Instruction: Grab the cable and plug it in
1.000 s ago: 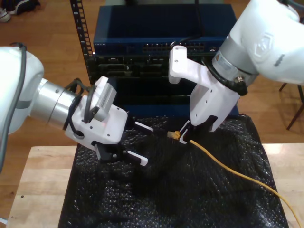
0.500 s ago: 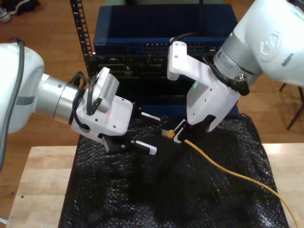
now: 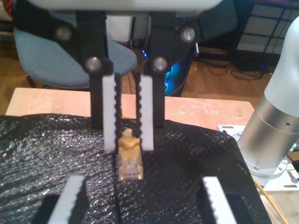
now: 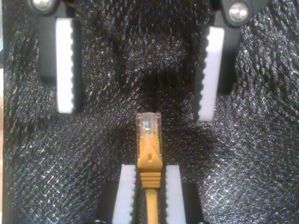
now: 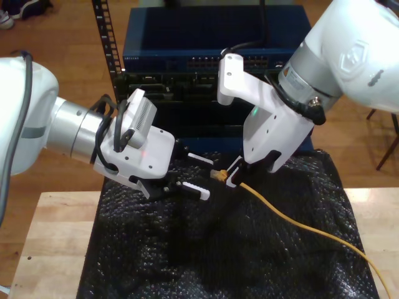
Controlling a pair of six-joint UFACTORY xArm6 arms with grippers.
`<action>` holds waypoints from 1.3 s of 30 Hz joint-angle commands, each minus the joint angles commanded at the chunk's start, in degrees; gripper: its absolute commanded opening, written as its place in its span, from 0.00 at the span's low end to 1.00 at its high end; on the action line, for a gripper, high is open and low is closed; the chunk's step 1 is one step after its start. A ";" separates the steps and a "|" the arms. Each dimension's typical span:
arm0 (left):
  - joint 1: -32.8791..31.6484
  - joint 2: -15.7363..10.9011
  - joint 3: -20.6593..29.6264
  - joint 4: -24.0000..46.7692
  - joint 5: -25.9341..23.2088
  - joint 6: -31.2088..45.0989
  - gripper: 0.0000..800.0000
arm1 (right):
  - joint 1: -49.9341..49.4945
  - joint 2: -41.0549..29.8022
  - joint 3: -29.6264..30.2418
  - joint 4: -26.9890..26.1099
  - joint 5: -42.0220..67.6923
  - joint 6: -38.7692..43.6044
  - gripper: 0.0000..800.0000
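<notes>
Cable, yellow-orange with clear plug, pinched between my second gripper's fingers; plug tip protrudes toward my first gripper's wide-spread fingers.

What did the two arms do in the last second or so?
My first claw, open, lifted off the black mat and slid toward the exterior view's right, closing in on the plug. My second claw carried the plug a little up and toward the exterior view's left. Unchanged: my second claw stays shut on the yellow cable, which trails across the mat, and my first claw holds nothing.
</notes>
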 joint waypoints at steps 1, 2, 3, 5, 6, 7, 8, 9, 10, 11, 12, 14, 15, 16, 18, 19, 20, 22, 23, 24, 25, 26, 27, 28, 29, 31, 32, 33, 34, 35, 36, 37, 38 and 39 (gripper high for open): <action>0.00 0.00 0.00 0.00 0.00 0.00 0.67 | 0.09 0.00 0.00 0.00 0.00 0.00 0.01; 0.00 0.00 0.00 0.00 0.00 0.00 0.67 | 0.18 0.00 0.00 0.00 0.00 0.00 0.01; 0.00 0.00 0.00 0.00 0.00 0.00 0.67 | 0.26 0.00 0.00 0.00 0.00 0.00 0.01; 0.00 0.00 0.00 0.00 0.00 0.00 0.67 | 0.26 0.00 0.00 0.00 0.00 0.00 0.01; 0.00 0.00 0.00 0.00 0.00 0.09 0.67 | 0.26 0.09 0.00 0.00 0.00 0.00 0.01; 0.00 0.00 0.09 0.00 0.00 0.09 0.67 | 0.35 0.09 0.00 0.00 -0.09 0.09 0.01; 0.00 0.00 0.09 0.00 0.00 0.09 0.67 | 0.35 0.09 0.00 0.00 -0.09 0.09 0.01; 0.00 0.00 0.09 0.00 0.00 0.09 0.66 | 0.35 0.09 0.00 0.00 -0.09 0.09 0.01; 0.00 0.00 0.09 0.00 0.00 0.09 0.65 | 0.35 0.09 0.00 0.00 -0.09 0.09 0.01; 0.00 0.00 0.09 0.00 0.00 0.18 0.64 | 0.35 0.09 0.00 0.00 -0.09 0.09 0.01; 0.00 0.00 0.09 0.00 0.00 0.26 0.63 | 0.35 0.09 0.00 0.00 -0.09 0.09 0.01; 0.00 0.00 0.09 0.00 0.00 0.53 0.63 | 0.35 0.09 0.09 0.00 -0.09 0.09 0.01; 0.00 0.00 0.09 -0.09 0.09 0.53 0.62 | 0.35 0.18 0.00 0.00 -0.09 0.09 0.01; 0.00 0.00 0.09 -0.09 0.09 0.62 0.61 | 0.35 0.18 0.09 0.00 -0.09 0.09 0.01; 0.00 0.00 0.18 -0.09 0.09 0.53 0.61 | 0.35 0.18 0.09 0.00 -0.18 0.18 0.01; 0.00 0.00 0.18 -0.09 0.09 0.53 0.61 | 0.35 0.18 0.09 0.00 -0.18 0.18 0.01; 0.00 0.00 0.09 -0.09 0.09 0.53 0.61 | 0.35 0.18 0.09 0.00 -0.18 0.18 0.01; 0.00 0.00 0.09 -0.26 0.09 0.53 0.61 | 0.35 0.18 0.18 0.00 -0.18 0.18 0.01; 0.00 0.00 0.09 -0.44 0.09 0.53 0.61 | 0.35 0.18 0.09 0.00 -0.18 0.18 0.01; 0.00 0.00 0.09 -0.62 0.09 0.53 0.61 | 0.35 0.18 0.09 0.00 -0.18 0.18 0.01; 0.00 0.00 0.00 -0.62 0.09 0.53 0.61 | 0.53 0.18 0.09 0.00 -0.18 0.18 0.01; 0.00 0.00 0.00 -0.70 0.09 0.53 0.61 | 0.88 0.18 0.09 0.00 -0.18 0.18 0.01; 0.00 0.00 0.00 -0.70 0.09 0.53 0.61 | 1.32 0.26 0.09 0.00 -0.18 0.18 0.01; 0.00 0.00 -0.09 -0.79 0.09 0.53 0.61 | 1.58 0.26 0.18 -0.09 -0.26 0.18 0.01; 0.00 0.00 -0.09 -0.97 0.09 0.53 0.61 | 1.58 0.26 0.18 -0.09 -0.35 0.26 0.01; 0.00 0.00 -0.18 -1.05 0.09 0.53 0.61 | 1.58 0.35 0.18 -0.09 -0.35 0.26 0.01; 0.00 0.00 -0.18 -1.05 0.09 0.53 0.60 | 1.58 0.35 0.18 -0.09 -0.35 0.26 0.01; 0.00 0.00 -0.18 -1.05 0.09 0.53 0.57 | 1.58 0.35 0.18 0.00 -0.35 0.26 0.01; 0.00 0.00 -0.18 -1.05 0.09 0.53 0.54 | 1.58 0.35 0.18 -0.09 -0.35 0.26 0.01; 0.00 0.00 -0.18 -1.05 0.09 0.53 0.53 | 1.58 0.35 0.18 0.00 -0.35 0.26 0.01; 0.00 0.00 -0.09 -1.05 0.09 0.53 0.53 | 1.58 0.35 0.18 0.00 -0.35 0.26 0.01; 0.00 0.00 -0.18 -1.05 0.09 0.53 0.53 | 1.58 0.26 0.18 0.00 -0.35 0.26 0.01; 0.00 0.00 -0.09 -1.05 0.09 0.53 0.52 | 1.58 0.26 0.18 0.00 -0.35 0.26 0.01; 0.00 0.00 -0.09 -1.05 0.09 0.53 0.50 | 1.58 0.26 0.18 0.00 -0.35 0.26 0.01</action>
